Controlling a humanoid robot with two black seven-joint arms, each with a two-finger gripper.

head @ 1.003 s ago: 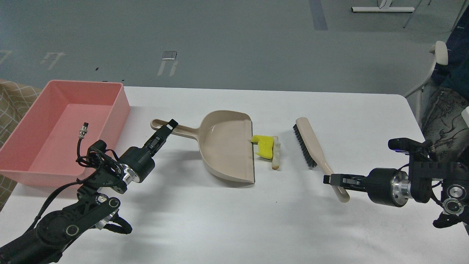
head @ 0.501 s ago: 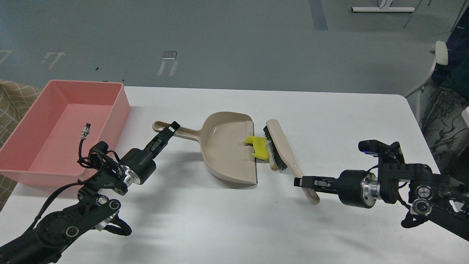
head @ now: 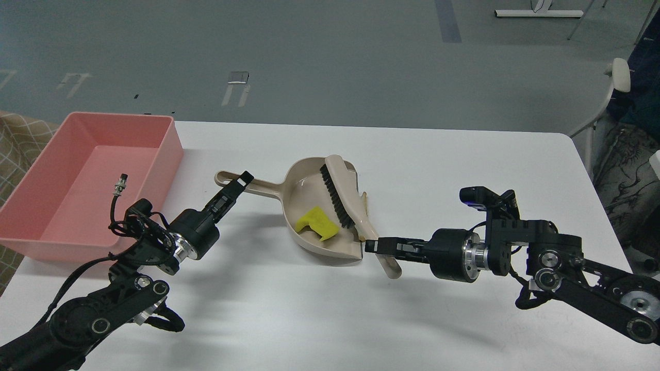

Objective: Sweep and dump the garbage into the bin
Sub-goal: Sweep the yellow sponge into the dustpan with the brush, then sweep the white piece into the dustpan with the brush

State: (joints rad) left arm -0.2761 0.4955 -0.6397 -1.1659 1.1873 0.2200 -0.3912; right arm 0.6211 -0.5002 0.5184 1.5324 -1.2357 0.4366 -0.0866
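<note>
The beige dustpan point(head: 301, 191) lies mid-table, mouth to the right. My left gripper point(head: 241, 182) is shut on its long handle. My right gripper point(head: 374, 246) is shut on the handle of the beige brush point(head: 344, 193), whose black bristles reach over the pan's mouth. The yellow chunk point(head: 317, 224) lies inside the pan, just left of the bristles. Of the bread slice only a thin tan sliver point(head: 364, 202) shows behind the brush at the pan's lip. The pink bin point(head: 174, 149) stands at the table's left edge, left of the dustpan handle; nothing lies on the part of its floor that shows.
The white table point(head: 464, 170) ends close behind the bin and pan. A patterned cloth point(head: 20, 139) lies off the left edge. A chair point(head: 616, 82) stands beyond the far right corner. A loose cable plug point(head: 119, 184) from my left arm hangs over the bin.
My right gripper has swept the brush left, pushing the yellow chunk from the table into the dustpan; the bread slice went behind the brush. My left gripper and the pan barely moved.
</note>
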